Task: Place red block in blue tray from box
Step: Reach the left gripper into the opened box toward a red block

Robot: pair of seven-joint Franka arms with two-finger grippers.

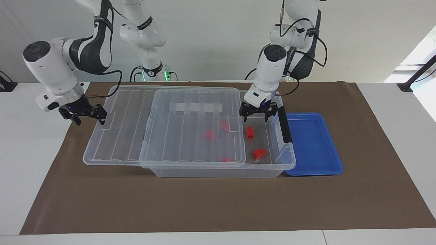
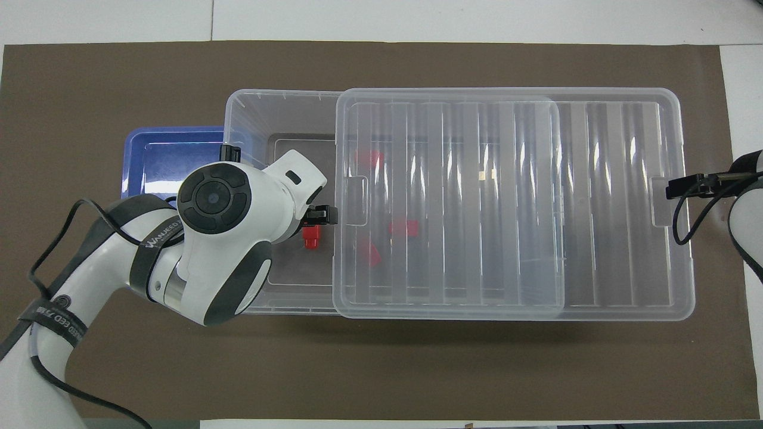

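The box (image 1: 218, 168) sits mid-surface, its lid (image 1: 163, 126) slid toward the right arm's end; we see the blue tray (image 1: 313, 143) beside it. Left gripper (image 1: 257, 114), jaws wide, hovers over the red block (image 1: 250, 132) in the box's uncovered end. Right gripper (image 1: 85, 115), jaws wide, at the lid's edge.

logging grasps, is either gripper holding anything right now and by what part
Nothing is held. The left gripper hangs open over the red block in the box; the right gripper, open, is at the lid's end.
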